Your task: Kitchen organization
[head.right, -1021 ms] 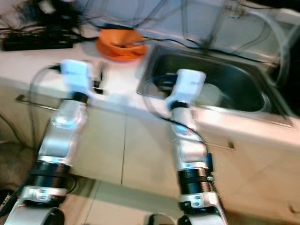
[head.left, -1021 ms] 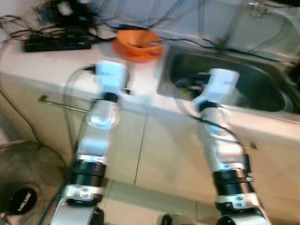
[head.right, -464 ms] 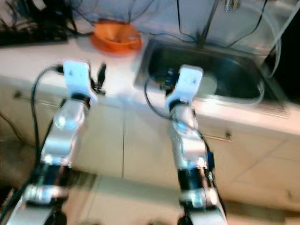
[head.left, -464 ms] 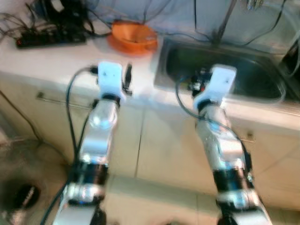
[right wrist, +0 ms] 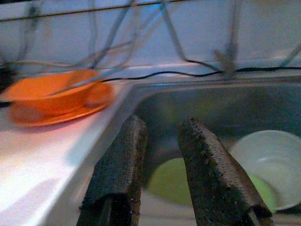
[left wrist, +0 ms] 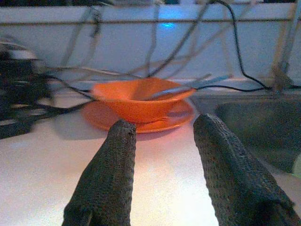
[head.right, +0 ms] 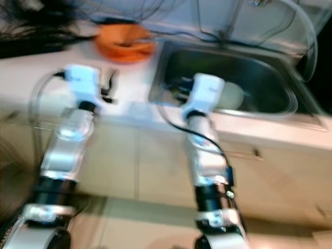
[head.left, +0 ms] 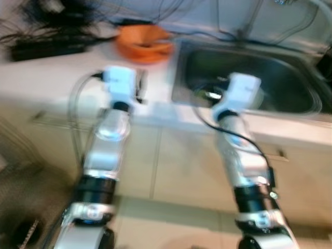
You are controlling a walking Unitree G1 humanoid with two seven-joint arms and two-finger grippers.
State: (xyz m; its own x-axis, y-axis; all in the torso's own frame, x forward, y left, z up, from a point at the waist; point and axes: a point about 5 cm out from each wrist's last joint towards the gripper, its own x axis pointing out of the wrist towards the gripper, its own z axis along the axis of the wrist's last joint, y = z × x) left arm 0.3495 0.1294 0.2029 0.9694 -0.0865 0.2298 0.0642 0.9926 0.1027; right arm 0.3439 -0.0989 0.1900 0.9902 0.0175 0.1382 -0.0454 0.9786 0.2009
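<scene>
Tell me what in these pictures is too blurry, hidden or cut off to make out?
- Dark clutter on the counter's far left: head views blurred; the left wrist view cuts it at the edge.
- Utensil in the orange bowl: a smeared streak in the left wrist view.
- Sink contents: a white bowl is cut by the edge, a pale green item sits behind the right gripper fingers.
- Tap: cut off by the head views' top edge.
</scene>
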